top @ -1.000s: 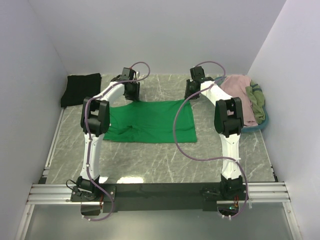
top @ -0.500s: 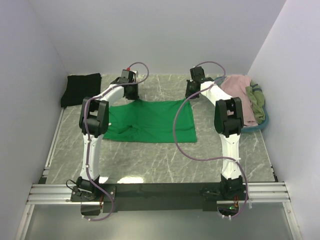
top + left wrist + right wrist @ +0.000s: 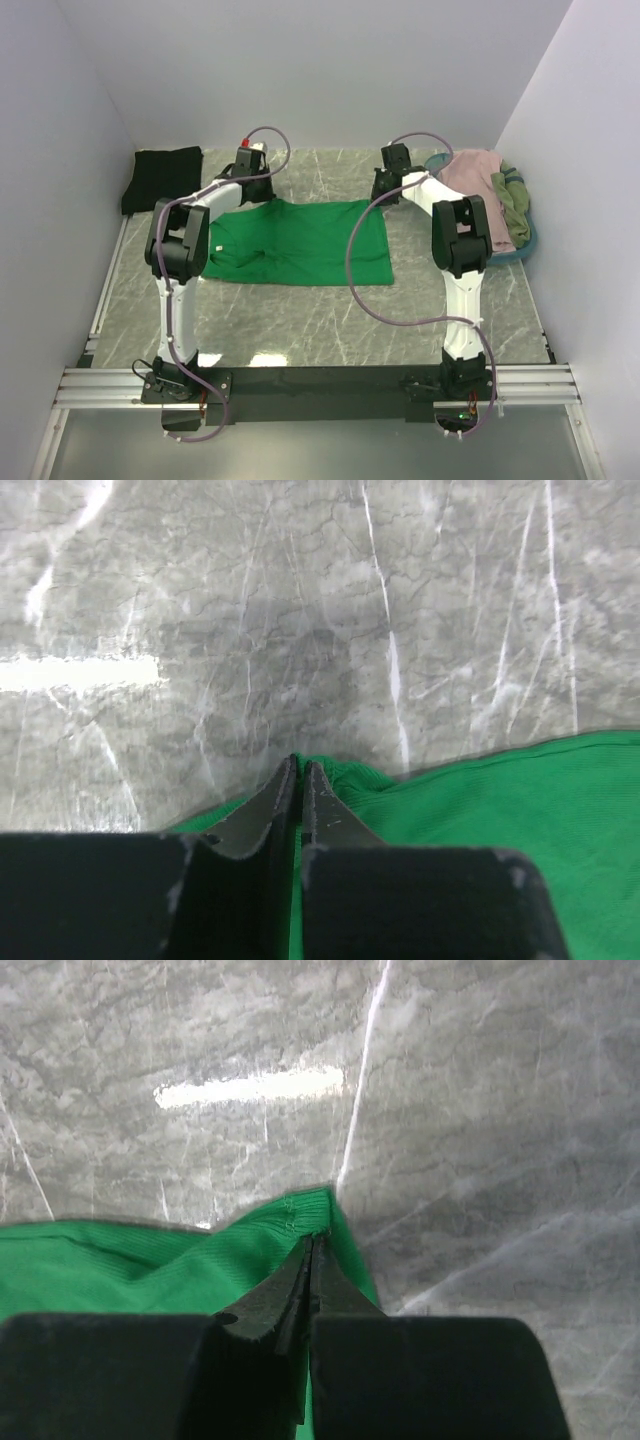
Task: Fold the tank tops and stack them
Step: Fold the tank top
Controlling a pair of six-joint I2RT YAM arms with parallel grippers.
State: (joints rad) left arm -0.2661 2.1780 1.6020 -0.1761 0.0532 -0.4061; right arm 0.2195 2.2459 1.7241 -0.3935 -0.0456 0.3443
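Top external view: our left arm point(image 3: 182, 238) has swung outward; left fingers point(image 3: 262, 812) and right fingers point(image 3: 276, 1300) pinch the green top's point(image 3: 300, 240) corners, ready to fold.

L jaws pinched on green tank top point(image 3: 520, 810) edge (marble tbl point(image 3: 300, 600) behind).

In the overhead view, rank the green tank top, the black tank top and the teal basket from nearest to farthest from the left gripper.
1. green tank top: centre, pinched by the left gripper.
2. black tank top: far left corner.
3. teal basket: far right side.
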